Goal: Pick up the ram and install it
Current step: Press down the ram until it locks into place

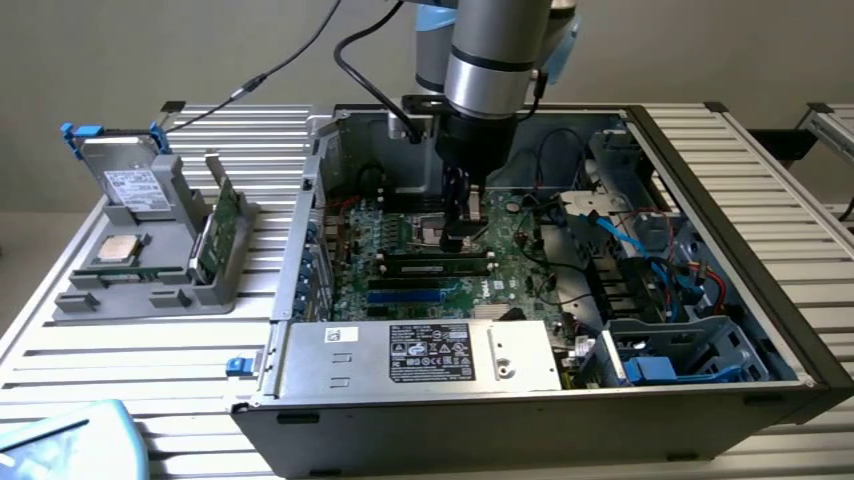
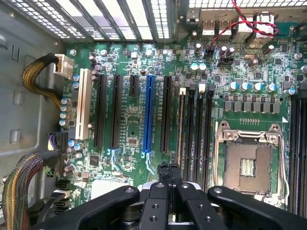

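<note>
Inside the open computer case (image 1: 787, 330), the gripper (image 1: 461, 235) hangs over the motherboard (image 1: 507, 250), fingers (image 2: 163, 175) clenched with nothing visibly between them. At its 6 o'clock in the exterior view, the ram (image 1: 434, 267) lies seated across a motherboard slot

The motherboard (image 2: 158, 62) is green, dotted with small silver and blue capacitors. Its long slots (image 2: 108, 110) are black, one slot (image 2: 147, 112) bright blue, another (image 2: 85, 103) cream white. The processor socket (image 2: 249, 160) has a silver frame. The gripper (image 2: 169, 184) is glossy black. Outside the black-edged case (image 1: 747, 200), a grey holder (image 1: 147, 270) carries a green card (image 1: 220, 235). The power supply (image 1: 420, 355) is silver with a black label.
</note>
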`<state>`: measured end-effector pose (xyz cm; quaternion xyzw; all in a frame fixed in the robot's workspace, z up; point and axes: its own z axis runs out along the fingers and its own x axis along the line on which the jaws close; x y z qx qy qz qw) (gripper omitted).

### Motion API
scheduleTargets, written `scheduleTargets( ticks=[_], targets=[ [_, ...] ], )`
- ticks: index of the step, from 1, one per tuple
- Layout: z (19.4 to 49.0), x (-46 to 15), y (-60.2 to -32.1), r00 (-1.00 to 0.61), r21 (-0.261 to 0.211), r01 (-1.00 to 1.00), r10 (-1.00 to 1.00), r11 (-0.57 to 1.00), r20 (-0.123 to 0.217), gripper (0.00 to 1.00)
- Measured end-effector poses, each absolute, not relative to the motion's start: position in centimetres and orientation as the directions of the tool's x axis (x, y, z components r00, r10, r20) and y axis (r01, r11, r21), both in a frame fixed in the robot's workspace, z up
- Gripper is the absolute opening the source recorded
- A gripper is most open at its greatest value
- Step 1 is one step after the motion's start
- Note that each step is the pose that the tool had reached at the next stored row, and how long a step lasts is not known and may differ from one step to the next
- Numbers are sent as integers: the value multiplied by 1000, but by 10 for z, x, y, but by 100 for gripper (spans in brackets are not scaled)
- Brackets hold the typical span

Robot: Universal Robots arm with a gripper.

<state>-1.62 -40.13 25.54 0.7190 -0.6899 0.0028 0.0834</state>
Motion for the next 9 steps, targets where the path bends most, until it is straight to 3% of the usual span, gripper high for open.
scheduleTargets(
  ticks=[9],
  targets=[
    [255,-16,-402,51,116,-993,-992,-37,119,11]
  ],
)
